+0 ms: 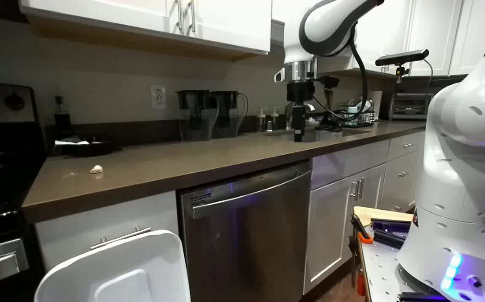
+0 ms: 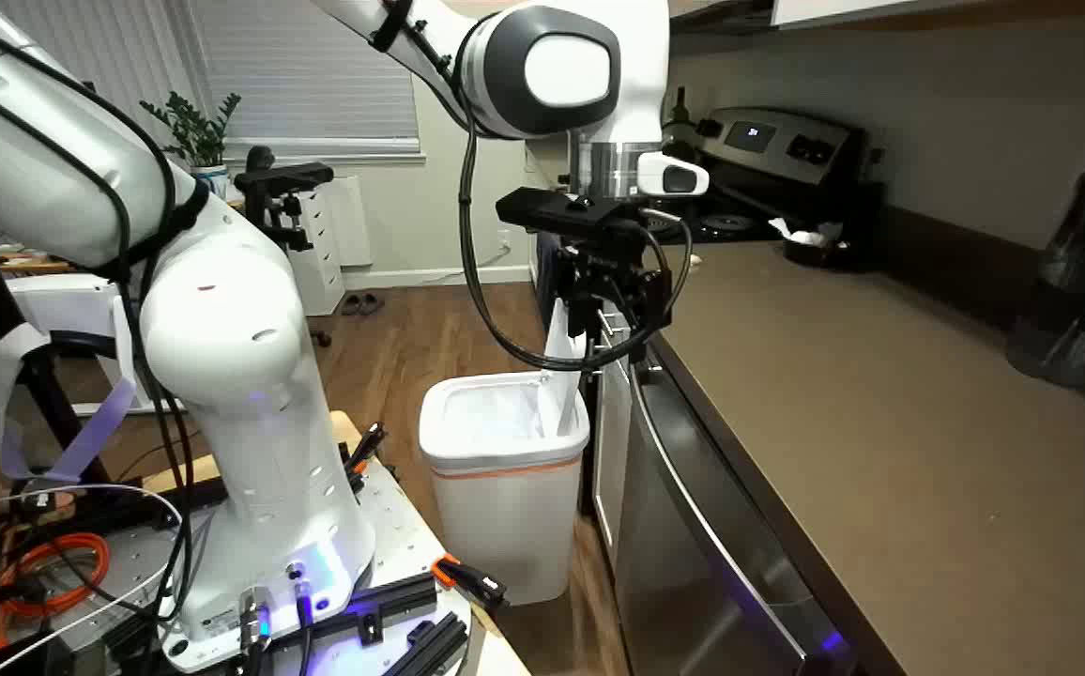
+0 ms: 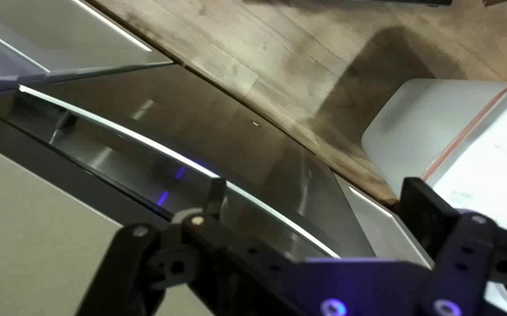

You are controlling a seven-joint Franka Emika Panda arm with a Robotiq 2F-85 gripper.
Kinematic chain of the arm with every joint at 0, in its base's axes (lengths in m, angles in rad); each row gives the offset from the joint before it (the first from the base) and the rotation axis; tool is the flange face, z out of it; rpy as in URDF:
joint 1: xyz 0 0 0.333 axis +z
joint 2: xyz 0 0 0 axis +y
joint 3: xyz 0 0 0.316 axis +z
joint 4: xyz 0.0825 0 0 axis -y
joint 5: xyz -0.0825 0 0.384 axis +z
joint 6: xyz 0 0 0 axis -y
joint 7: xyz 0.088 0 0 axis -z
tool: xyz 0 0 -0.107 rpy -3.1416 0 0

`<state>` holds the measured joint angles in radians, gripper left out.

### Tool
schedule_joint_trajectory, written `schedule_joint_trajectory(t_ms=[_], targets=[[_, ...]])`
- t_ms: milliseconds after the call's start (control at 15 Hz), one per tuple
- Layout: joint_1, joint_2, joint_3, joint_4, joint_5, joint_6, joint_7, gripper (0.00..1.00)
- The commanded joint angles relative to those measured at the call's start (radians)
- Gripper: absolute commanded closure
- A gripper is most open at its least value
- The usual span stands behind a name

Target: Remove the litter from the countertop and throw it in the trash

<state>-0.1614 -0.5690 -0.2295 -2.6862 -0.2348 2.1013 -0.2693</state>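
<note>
The litter, a small crumpled whitish piece [image 1: 97,169], lies on the dark-brown countertop [image 1: 175,161] near the stove end. In an exterior view the litter [image 2: 695,260] shows just past the arm, partly hidden. The trash is a white bin [image 2: 505,526] with a raised lid [image 2: 563,385] on the floor by the cabinets; the wrist view shows its side [image 3: 411,118]. My gripper [image 3: 319,206] is open with nothing between its fingers. It points down over the counter's front edge above the dishwasher, far from the litter; it shows in both exterior views [image 1: 298,136] [image 2: 612,338].
A black pan [image 1: 87,147] with white material in it stands behind the litter beside the stove [image 1: 3,167]. Two pitchers [image 1: 195,115] [image 1: 225,115] stand against the wall. The dishwasher handle [image 1: 251,195] juts out below the counter. Upper cabinets [image 1: 142,21] overhang the counter.
</note>
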Motion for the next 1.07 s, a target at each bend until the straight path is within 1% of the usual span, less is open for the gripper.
schedule_joint_trajectory(t_ms=[0,467,600,733,867,1000], targets=[[-0.007,0.001,0.007,0.001,0.005,-0.001,-0.003,0.00],[-0.007,0.001,0.007,0.001,0.005,-0.001,-0.003,0.00],[0.014,0.043,0.013,-0.006,0.020,0.035,0.003,0.00],[0.050,0.109,0.018,0.012,0.053,0.036,-0.005,0.00],[0.089,0.179,0.027,0.042,0.100,0.035,-0.009,0.00],[0.123,0.245,0.054,0.096,0.134,0.028,-0.001,0.00]])
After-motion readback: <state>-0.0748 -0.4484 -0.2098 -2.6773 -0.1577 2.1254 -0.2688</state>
